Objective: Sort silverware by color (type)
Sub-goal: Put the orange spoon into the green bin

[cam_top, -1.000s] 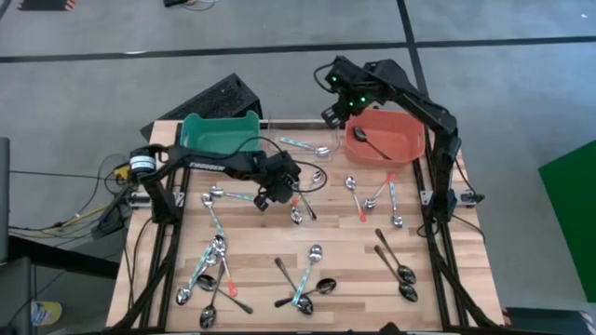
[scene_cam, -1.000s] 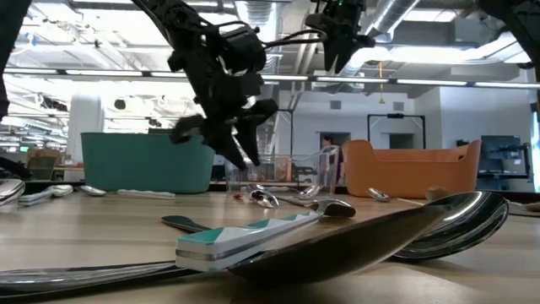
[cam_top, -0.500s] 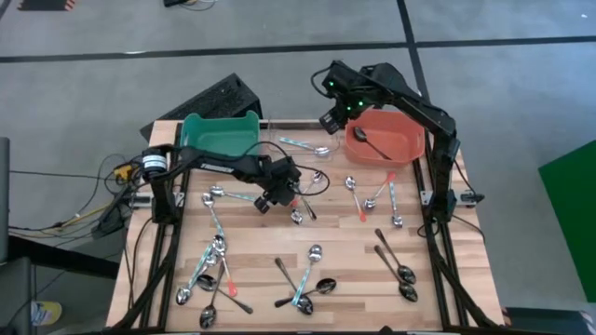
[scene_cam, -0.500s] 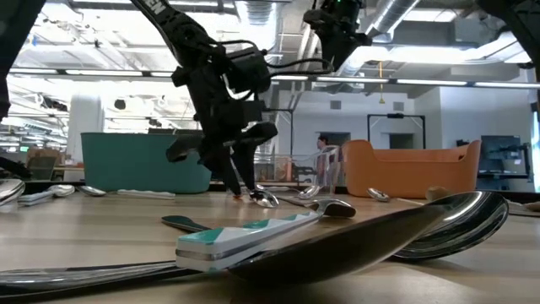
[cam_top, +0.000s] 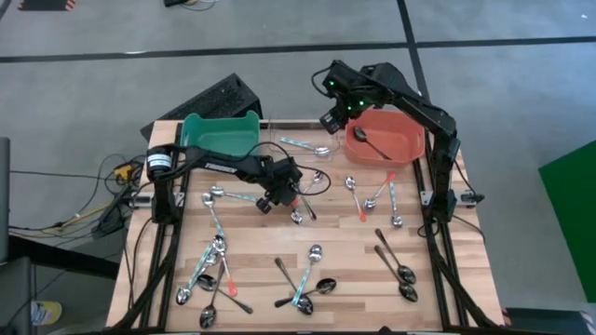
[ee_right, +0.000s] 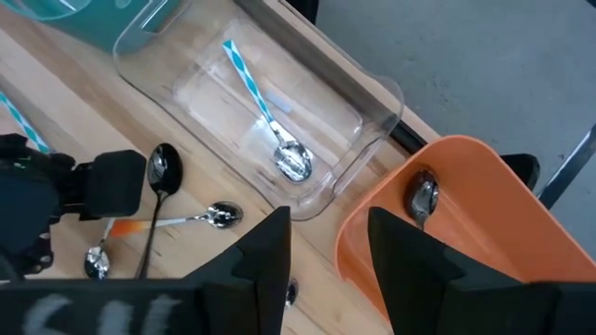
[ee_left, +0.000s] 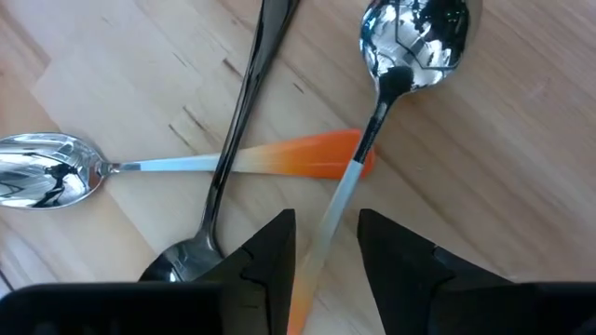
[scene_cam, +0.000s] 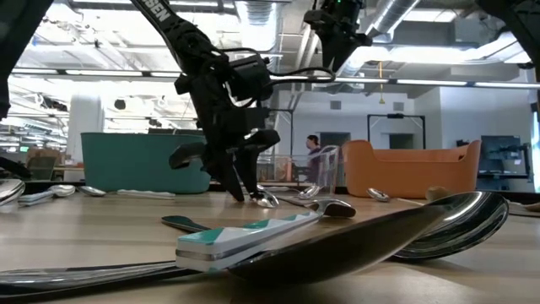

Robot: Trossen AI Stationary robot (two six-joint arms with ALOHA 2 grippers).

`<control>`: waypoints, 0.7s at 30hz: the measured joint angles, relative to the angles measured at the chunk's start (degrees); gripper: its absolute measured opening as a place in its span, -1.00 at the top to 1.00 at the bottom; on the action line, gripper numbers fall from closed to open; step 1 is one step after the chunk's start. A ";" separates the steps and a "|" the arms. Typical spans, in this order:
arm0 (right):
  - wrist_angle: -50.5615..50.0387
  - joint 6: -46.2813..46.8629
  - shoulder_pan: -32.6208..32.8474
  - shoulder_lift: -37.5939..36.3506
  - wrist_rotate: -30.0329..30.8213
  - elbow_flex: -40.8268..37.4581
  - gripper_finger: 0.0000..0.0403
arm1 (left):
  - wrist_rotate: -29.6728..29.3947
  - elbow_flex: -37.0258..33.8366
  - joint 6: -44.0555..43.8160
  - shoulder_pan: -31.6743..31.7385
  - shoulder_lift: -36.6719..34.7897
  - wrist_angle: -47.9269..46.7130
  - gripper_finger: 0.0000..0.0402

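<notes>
- On the worktop (cam_top: 261, 228), mid-back, the left claw (ee_left: 324, 244) stands spread, straddling an orange-handled spoon (ee_left: 396, 93) without gripping.
- The right claw (ee_right: 328, 244), spread and empty, hovers over the clear bin (ee_right: 270, 112) and orange bin (ee_right: 466, 214).

Grey floor (cam_top: 521, 84) — bright ceiling lights (scene_cam: 101, 63) overhead.

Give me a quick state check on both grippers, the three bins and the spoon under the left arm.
left gripper: jaws open, straddling a spoon handle, low at the table.
right gripper: jaws open, empty, raised above the clear and orange bins.
orange-handled spoon: flat on the table, not lifted, crossing another spoon.
clear bin: holds one blue-striped spoon.
orange bin: holds one dark spoon.
teal bin: looks empty.
</notes>
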 joint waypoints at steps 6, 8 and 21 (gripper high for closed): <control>-0.01 0.00 0.00 0.00 0.00 0.00 0.17 | 1.36 -0.08 -0.82 0.23 0.10 -0.43 0.72; 0.00 0.00 0.00 0.00 0.00 0.00 0.17 | 1.56 -0.10 -1.36 0.23 0.12 -0.78 0.85; 0.00 0.04 0.00 0.00 0.00 0.00 0.17 | 0.08 -0.22 -4.39 0.20 -0.85 -2.44 0.99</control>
